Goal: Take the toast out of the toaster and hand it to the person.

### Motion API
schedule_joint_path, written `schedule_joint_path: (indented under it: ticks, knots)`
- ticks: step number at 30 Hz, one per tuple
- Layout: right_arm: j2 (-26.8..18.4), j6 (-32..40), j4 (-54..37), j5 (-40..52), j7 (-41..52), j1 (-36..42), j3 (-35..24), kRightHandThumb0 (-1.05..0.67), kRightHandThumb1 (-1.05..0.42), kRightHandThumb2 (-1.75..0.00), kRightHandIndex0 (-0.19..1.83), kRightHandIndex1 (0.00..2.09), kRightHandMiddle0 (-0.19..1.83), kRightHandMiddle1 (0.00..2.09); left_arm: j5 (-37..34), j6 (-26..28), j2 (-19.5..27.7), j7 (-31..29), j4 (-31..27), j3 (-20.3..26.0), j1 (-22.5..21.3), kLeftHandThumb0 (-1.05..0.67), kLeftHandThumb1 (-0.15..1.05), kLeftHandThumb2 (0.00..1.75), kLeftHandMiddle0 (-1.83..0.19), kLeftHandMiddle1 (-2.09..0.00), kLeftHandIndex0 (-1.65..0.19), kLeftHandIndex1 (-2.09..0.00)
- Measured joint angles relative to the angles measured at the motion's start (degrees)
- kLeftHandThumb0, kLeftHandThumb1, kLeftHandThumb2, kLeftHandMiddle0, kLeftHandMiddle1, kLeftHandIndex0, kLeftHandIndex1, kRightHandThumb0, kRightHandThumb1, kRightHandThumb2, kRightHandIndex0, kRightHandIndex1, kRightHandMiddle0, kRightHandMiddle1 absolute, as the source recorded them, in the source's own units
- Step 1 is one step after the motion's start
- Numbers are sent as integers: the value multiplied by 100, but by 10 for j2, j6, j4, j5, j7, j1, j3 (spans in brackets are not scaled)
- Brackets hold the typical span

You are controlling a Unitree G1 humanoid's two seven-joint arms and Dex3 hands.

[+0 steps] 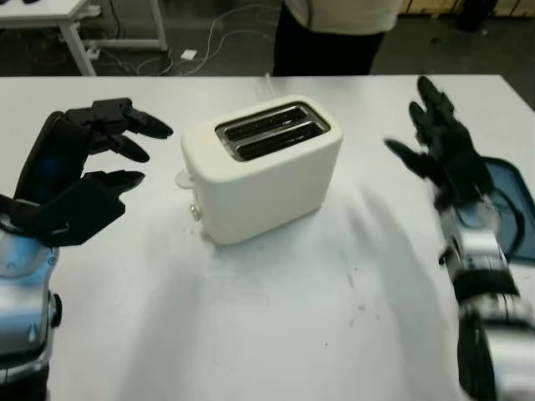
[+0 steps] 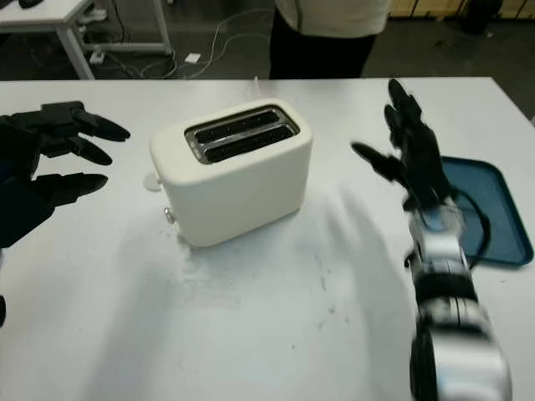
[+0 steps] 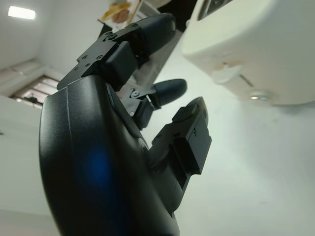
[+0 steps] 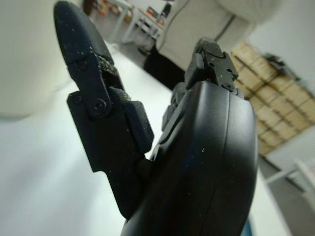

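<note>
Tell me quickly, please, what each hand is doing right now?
Left hand: open, left of the toaster.
Right hand: open, right of it.

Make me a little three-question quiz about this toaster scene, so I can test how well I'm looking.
1. True or false: a slice of toast sticks up out of the toaster.
2. Which robot hand is nearer the blue tray? A) left robot hand B) right robot hand
3. Fill in: the person stands at the ___ side of the table from the robot.

Key
1. False: both slots look dark, with no toast rising above the top.
2. B: it hovers open to the toaster's right, just by the tray; the left one is open on the toaster's other side.
3. Far.
</note>
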Motion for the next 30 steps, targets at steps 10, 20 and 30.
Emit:
schedule_joint_path:
  ticks: [10,20,30]
  knots:
    - [60,168,-328,63,10,229,40,-61,-82,0,29,3,33,1,12,-54,-101,66,-49,-62,104,38,75,70,-1,-142,0,-111]
    - [96,263,-401,61,-17,258,68,-57,-82,0,34,3,36,2,72,-34,-141,84,-86,-167,208,24,86,49,0,-111,0,-73]
    - [130,276,-393,22,-64,245,92,-64,-84,0,37,3,38,2,161,156,-199,93,-122,-253,215,15,92,47,0,-90,-5,-55]
